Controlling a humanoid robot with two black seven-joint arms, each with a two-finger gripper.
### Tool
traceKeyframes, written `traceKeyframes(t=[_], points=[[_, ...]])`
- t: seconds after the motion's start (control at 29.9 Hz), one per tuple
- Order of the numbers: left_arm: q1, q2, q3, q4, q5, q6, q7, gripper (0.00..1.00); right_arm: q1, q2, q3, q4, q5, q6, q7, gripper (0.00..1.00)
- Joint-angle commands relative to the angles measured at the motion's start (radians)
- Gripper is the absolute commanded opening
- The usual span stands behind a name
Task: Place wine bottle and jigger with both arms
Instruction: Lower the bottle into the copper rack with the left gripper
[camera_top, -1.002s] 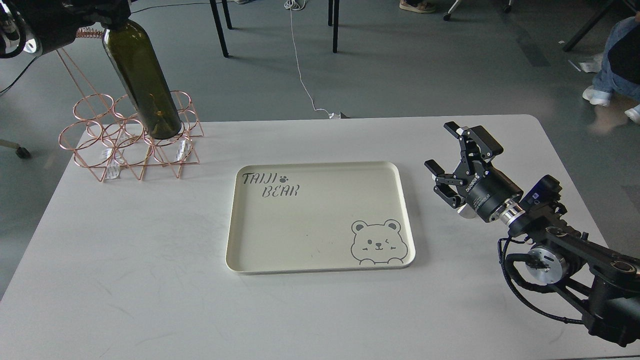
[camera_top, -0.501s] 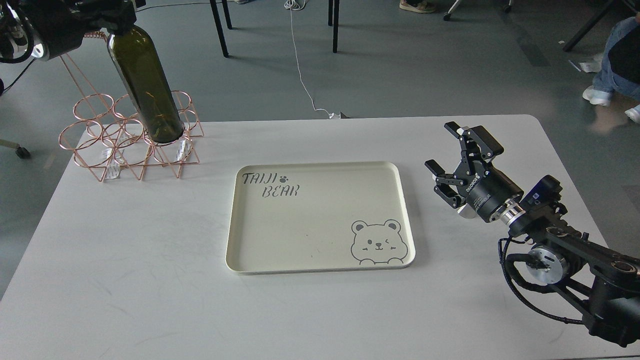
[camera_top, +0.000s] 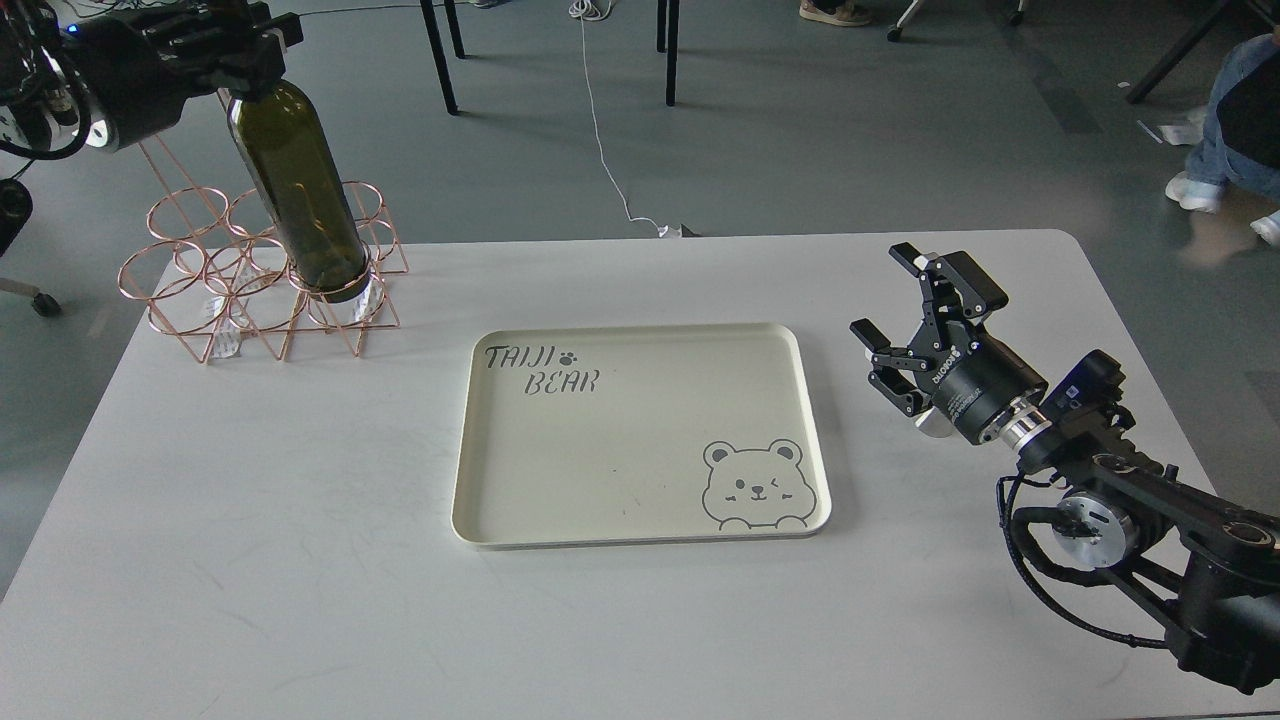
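At far-left corner of tabletop, wine bottle stood tilted, base in front ring of copper wire rack, neck hidden under L tool. L tool sat over bottle top; fingers closed on neck, holding bottle. R tool hovered over tabletop just R of cream tray, fingers spread wide, holding nothing. Tray lay mid-tabletop w/ bear drawing and "TAIJI BEAR" print. Jigger not seen.
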Motion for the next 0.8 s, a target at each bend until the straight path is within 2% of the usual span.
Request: traceKeyframes(t=[0.0,0.6,0.77], points=[[0.019,-0.004,0.000,0.001,0.000,0.013,0.000,0.19,0.000,0.000,0.001,0.000,0.000,0.000,0.000,0.99],[0.081,-0.048,-0.002,0.040,-0.002,0.043,0.000,0.20,-0.003,0.000,0.001,0.000,0.000,0.000,0.000,0.99],[0.088,-0.057,-0.002,0.043,0.000,0.045,0.000,0.26,-0.005,0.000,0.001,0.000,0.000,0.000,0.000,0.99]])
